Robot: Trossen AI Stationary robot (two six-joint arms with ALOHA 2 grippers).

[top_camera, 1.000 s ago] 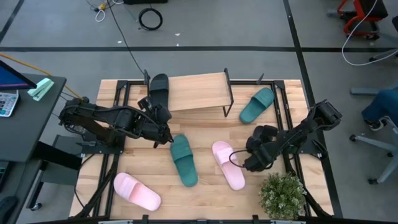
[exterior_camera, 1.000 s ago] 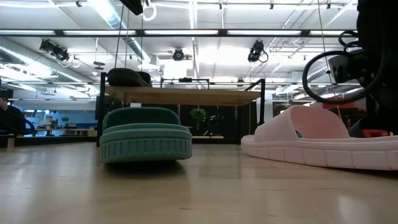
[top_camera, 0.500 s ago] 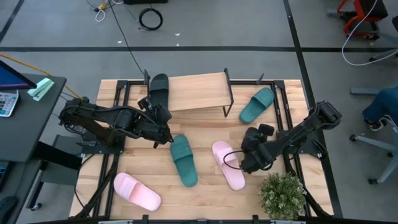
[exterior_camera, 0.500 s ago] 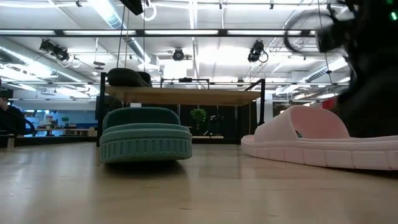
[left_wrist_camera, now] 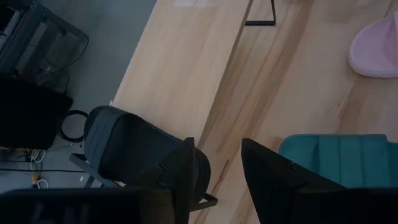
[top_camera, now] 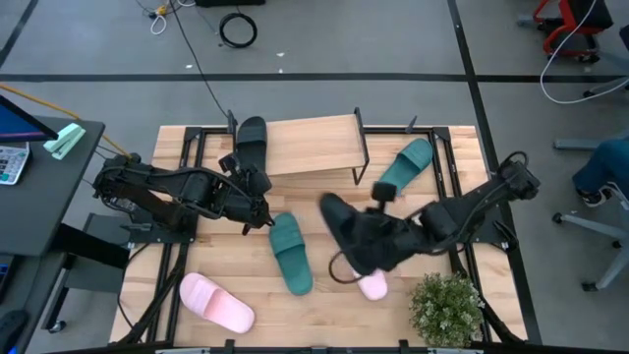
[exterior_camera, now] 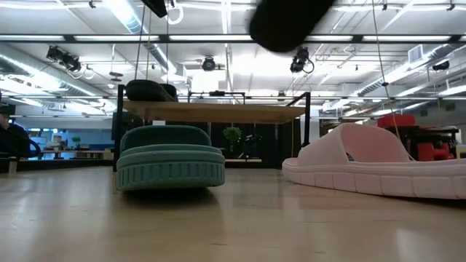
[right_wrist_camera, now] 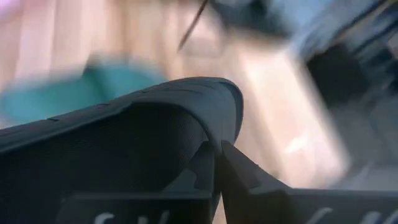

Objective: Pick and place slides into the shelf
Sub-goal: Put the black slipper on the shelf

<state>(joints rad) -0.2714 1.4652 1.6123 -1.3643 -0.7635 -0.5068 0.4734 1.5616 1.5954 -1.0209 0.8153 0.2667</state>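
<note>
My right gripper [top_camera: 378, 239] has swung in over the table's middle, pinched shut on a black slide [top_camera: 346, 233] it wasn't showing a second ago. The pink slide [top_camera: 371, 286] lies just beneath, the shelf [top_camera: 313, 146] ahead. I'd carry it there next. My left gripper [left_wrist_camera: 214, 163] waits parted by the shelf's other black slide [left_wrist_camera: 134, 148].

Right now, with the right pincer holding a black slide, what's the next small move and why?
Probably carry it up-table toward the shelf. The right pincer is shut on the held black slide, lifted over the pink slide. The second black slide sits at the shelf's left end with bare plank beside it. The left pincer waits open.
</note>
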